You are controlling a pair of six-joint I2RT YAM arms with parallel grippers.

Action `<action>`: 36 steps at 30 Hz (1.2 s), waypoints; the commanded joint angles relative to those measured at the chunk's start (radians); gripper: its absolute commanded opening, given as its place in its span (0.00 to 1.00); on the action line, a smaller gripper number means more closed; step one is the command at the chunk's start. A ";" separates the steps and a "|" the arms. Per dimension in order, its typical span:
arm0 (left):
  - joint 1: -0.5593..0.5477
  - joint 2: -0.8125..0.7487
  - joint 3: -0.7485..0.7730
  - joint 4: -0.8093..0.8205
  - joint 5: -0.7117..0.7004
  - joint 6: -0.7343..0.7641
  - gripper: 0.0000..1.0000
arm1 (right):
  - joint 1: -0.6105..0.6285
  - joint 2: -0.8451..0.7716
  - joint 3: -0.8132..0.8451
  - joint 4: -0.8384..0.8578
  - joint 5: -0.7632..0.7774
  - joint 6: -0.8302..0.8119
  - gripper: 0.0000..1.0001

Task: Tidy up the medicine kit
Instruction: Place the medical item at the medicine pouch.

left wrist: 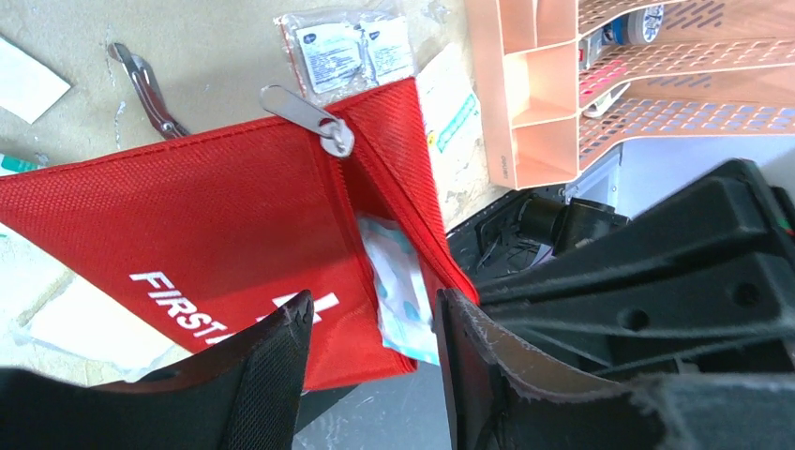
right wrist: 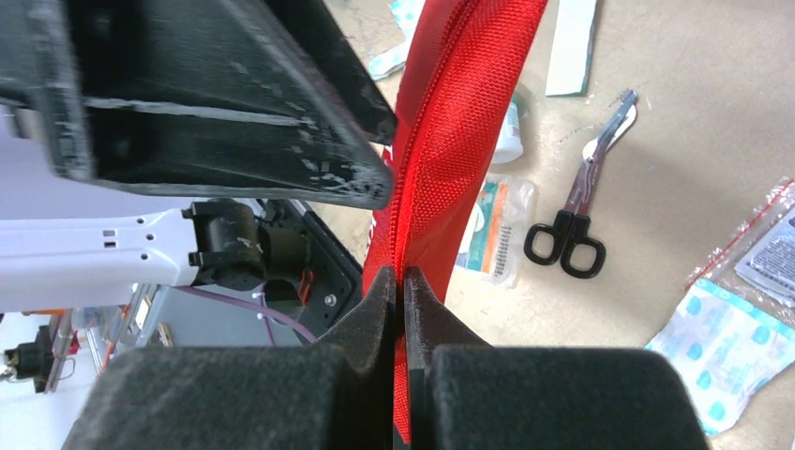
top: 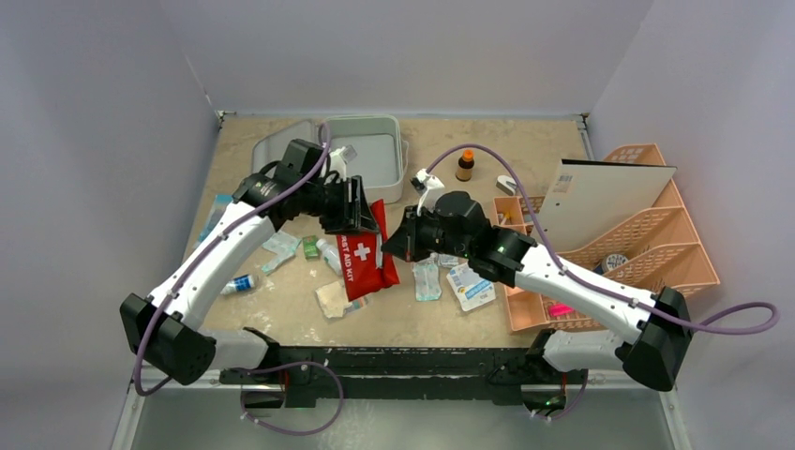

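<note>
The medicine kit (top: 367,157), a white hinged case, lies open at the back of the table with its lid (top: 274,145) folded out to the left. In front of it the red first aid pouch (top: 364,264) is held up between both arms. My right gripper (right wrist: 403,274) is shut on the pouch's zipper edge (right wrist: 450,141). My left gripper (left wrist: 372,295) stands open around the pouch's unzipped corner (left wrist: 234,216). A blue-and-white packet (left wrist: 398,291) sticks out of that opening against the right-hand finger (left wrist: 469,356). The zipper pull (left wrist: 305,114) hangs at the top of the opening.
A peach lattice organizer (top: 647,248) with a white card (top: 600,197) stands at the right. A brown bottle (top: 465,166) stands behind the right arm. Loose packets (top: 427,278) lie around the pouch, others (top: 281,248) to its left. Black-handled scissors (right wrist: 567,246) lie on the table.
</note>
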 commanded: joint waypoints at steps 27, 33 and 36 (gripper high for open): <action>-0.005 0.170 0.078 -0.020 -0.114 0.090 0.43 | 0.003 0.035 0.046 0.063 -0.025 -0.072 0.00; -0.005 0.082 0.079 -0.078 -0.141 0.109 0.13 | 0.002 0.006 0.035 0.013 0.025 -0.035 0.00; -0.003 0.075 0.102 -0.128 -0.169 0.124 0.00 | 0.003 0.004 0.034 0.020 0.006 -0.041 0.00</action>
